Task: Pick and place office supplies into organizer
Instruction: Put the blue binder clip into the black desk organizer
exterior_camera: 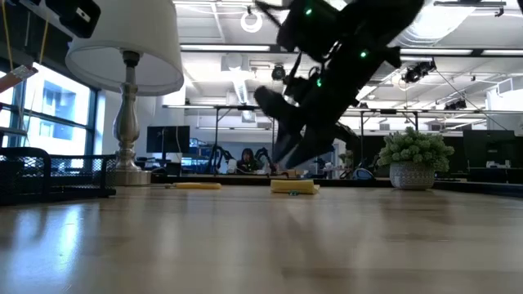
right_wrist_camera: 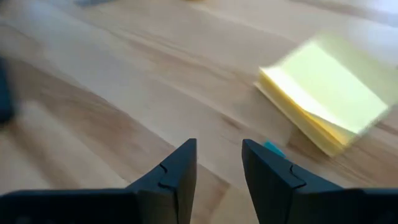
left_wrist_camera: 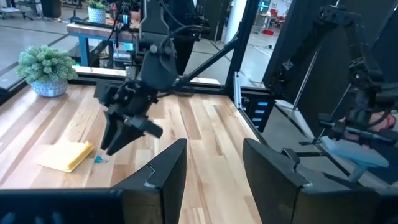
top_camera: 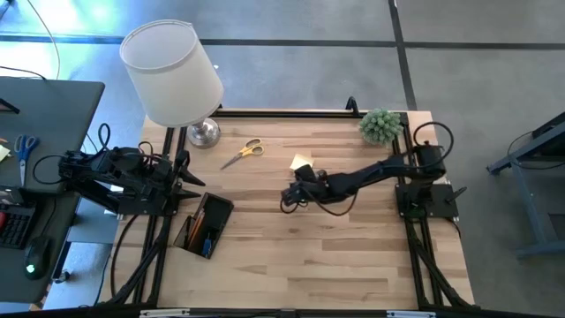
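My right gripper (right_wrist_camera: 219, 163) is open and hovers above the bare wood near the table's middle (top_camera: 296, 192), touching nothing. The yellow sticky-note pad (right_wrist_camera: 329, 109) lies flat just beyond it, with the small blue piece (right_wrist_camera: 272, 148) on the table by the pad's near edge. The yellow-handled scissors (top_camera: 243, 152) lie flat farther toward the lamp. The black organizer (top_camera: 203, 225) sits on the table's left part with pens and pencils inside it. My left gripper (left_wrist_camera: 214, 168) is open and waits at the left edge beside the organizer.
A white-shaded lamp (top_camera: 172, 75) stands at the far left corner and a small green plant (top_camera: 381, 125) at the far right corner. Blue-handled scissors (top_camera: 25, 146) lie on a side desk off the table. Bare wood spreads across the near half of the table (top_camera: 318, 256).
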